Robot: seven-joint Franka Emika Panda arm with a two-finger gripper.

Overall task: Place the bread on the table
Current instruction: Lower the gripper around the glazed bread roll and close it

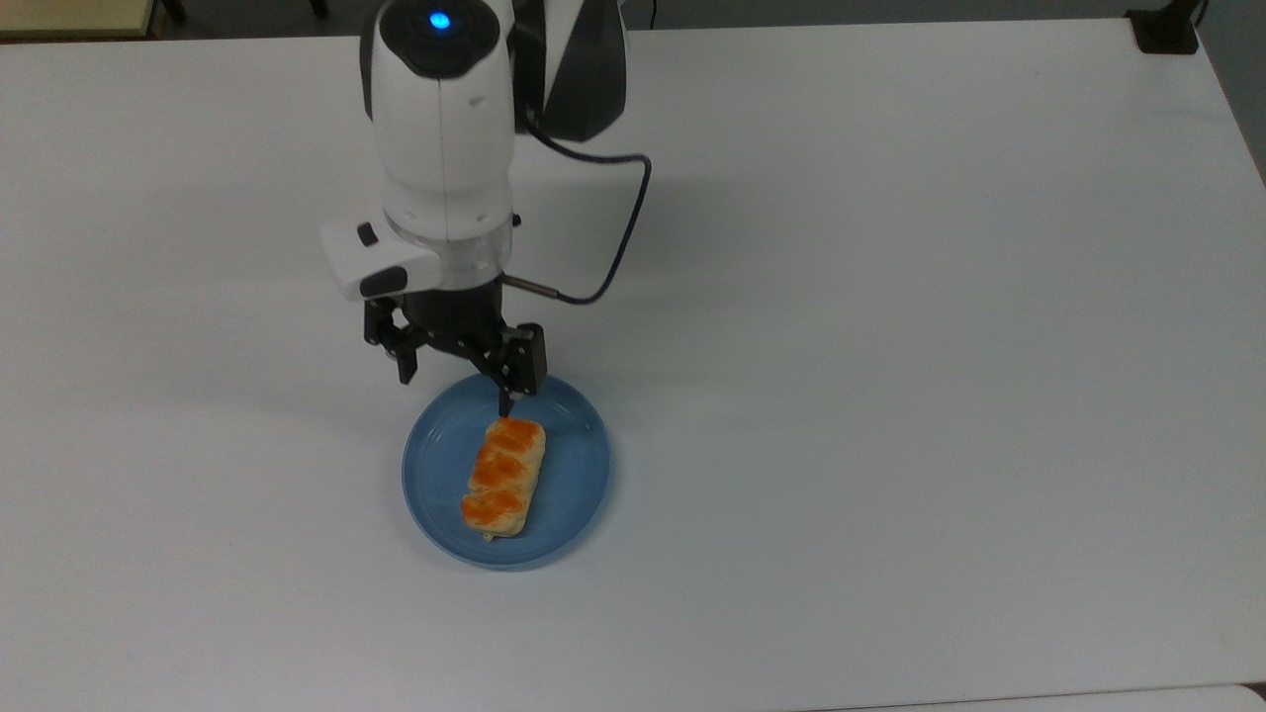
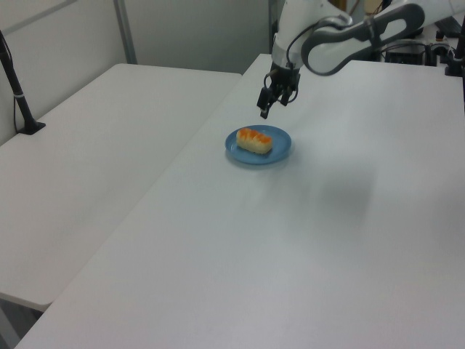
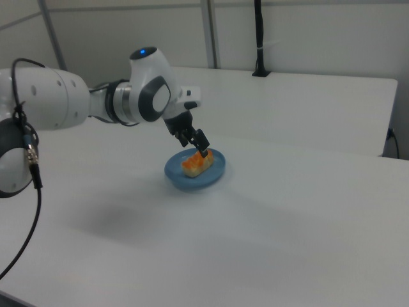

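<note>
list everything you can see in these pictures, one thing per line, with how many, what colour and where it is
bread: one, pale beige with three orange-brown glazed bumps, lying on the plate
plate: one, round, blue, on the main table, toward the top view's lower left
table: one, white, carrying the plate
second table: one, white, butted against the main table on the left view's left
post: one, black, standing at the far left edge of the second table in the left view
cable: one, black, looping from the arm's wrist
arm: one, white with black joints and a blue light, reaching over the table
gripper: one, black, jaws open, above the plate's far rim next to the bread's end, holding nothing
</note>
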